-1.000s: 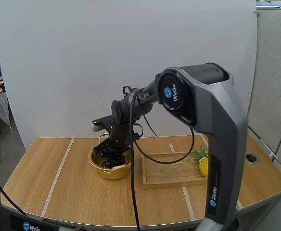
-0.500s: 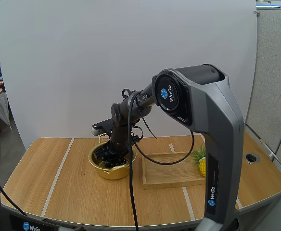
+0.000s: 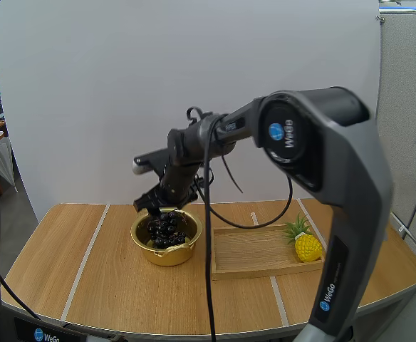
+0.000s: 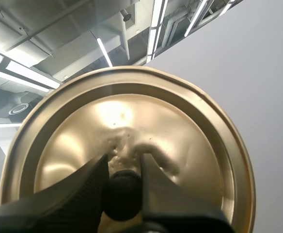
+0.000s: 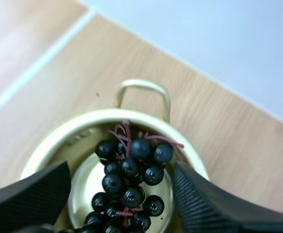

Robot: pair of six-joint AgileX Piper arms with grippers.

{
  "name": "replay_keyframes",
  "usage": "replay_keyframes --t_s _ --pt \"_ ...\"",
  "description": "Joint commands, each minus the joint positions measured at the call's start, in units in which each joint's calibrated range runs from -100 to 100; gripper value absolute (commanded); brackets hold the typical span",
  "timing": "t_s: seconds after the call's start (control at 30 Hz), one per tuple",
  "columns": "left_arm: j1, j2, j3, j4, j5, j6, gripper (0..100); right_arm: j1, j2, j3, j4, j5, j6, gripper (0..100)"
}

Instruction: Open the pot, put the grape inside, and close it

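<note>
The left fingers (image 4: 81, 191) are closed on the black knob (image 4: 122, 196) of the lid (image 4: 132, 111), one finger pressing each side of it. The gold lid is held up off the table, its round top facing the left wrist camera, with a dented patch around the knob.

The right fingers (image 5: 30, 194) stand wide apart with nothing between them, their ribbed inner faces turned to each other. They hang just above the open pot (image 5: 73, 128), one to each side of the grapes (image 5: 129, 179). The dark bunch lies inside the pot on its bottom, with thin reddish stems showing among the berries. A loop handle (image 5: 142, 90) rises from the pot's far rim.

In the high view the right arm (image 3: 315, 164) reaches forward and to the left over the table (image 3: 94, 285), its tip poised over the pot without touching the grapes. The gold pot sits on the table just left of a wooden tray (image 3: 247, 253). A small pineapple (image 3: 306, 246) lies at the tray's right end, well apart from the pot.
</note>
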Motion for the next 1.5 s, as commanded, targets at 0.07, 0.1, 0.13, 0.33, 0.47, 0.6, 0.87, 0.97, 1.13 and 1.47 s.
replay_keyframes --t_s 0.07,0.1,0.13,0.33,0.47,0.6,0.87,0.97,1.13,1.47 --pt "-0.09 -0.41 -0.43 -0.05 -2.18 -0.67 0 0.03 -7.5 -0.04 1.23 5.98 -0.18 100" --pt "-0.09 -0.41 -0.43 -0.05 -2.18 -0.67 0 0.03 -9.14 0.06 1.56 6.92 -0.18 100" --pt "-0.09 -0.41 -0.43 -0.05 -2.18 -0.67 0 0.03 -10.74 0.06 1.96 8.02 -0.18 100" --pt "-0.09 -0.41 -0.43 -0.05 -2.18 -0.67 0 0.03 -21.18 0.39 3.03 14.78 -0.18 100" --pt "-0.09 -0.41 -0.43 -0.05 -2.18 -0.67 0 0.03 -29.13 1.33 2.83 19.83 -0.18 100" --pt "-0.09 -0.41 -0.43 -0.05 -2.18 -0.67 0 0.03 -37.66 4.61 2.83 22.41 -0.18 100" --pt "-0.09 -0.41 -0.43 -0.05 -2.18 -0.67 0 0.03 -57.01 14.75 2.72 27.0 -0.51 100" --pt "-0.09 -0.41 -0.43 -0.05 -2.18 -0.67 0 0.03 -63.64 19.02 2.05 28.79 -0.51 100" --pt "-0.09 -0.41 -0.43 -0.05 -2.18 -0.67 0 0.03 -73.66 25.64 -0.35 31.43 -0.51 100" --pt "-0.09 -0.41 -0.43 -0.05 -2.18 -0.67 0 0.03 -87.07 38.25 -2.89 32.84 -0.1 100"
